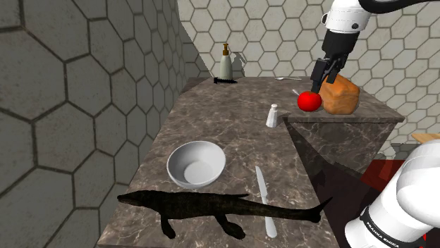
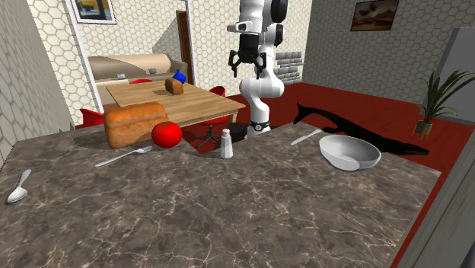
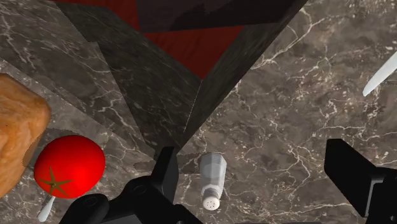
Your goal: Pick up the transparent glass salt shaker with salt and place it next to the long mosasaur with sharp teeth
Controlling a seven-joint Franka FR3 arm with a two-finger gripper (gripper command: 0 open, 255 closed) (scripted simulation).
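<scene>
Your gripper [image 1: 326, 74] hangs at the shoulder view's upper right, fingers apart and holding nothing. The salt shaker [image 1: 272, 115] stands upright mid-frame, and the mosasaur [image 1: 211, 206] lies along the bottom.

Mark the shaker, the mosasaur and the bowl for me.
shaker [image 1: 272, 117], shoulder view, middle of its body.
mosasaur [image 1: 206, 206], shoulder view, on its trunk between the legs.
bowl [image 1: 196, 166], shoulder view, bare inside bottom.

Salt shaker [image 1: 272, 115] on the counter [image 1: 233, 116] between tomato [image 1: 309, 101] and bowl [image 1: 196, 163], mosasaur [image 1: 218, 206] just beside bowl
</scene>
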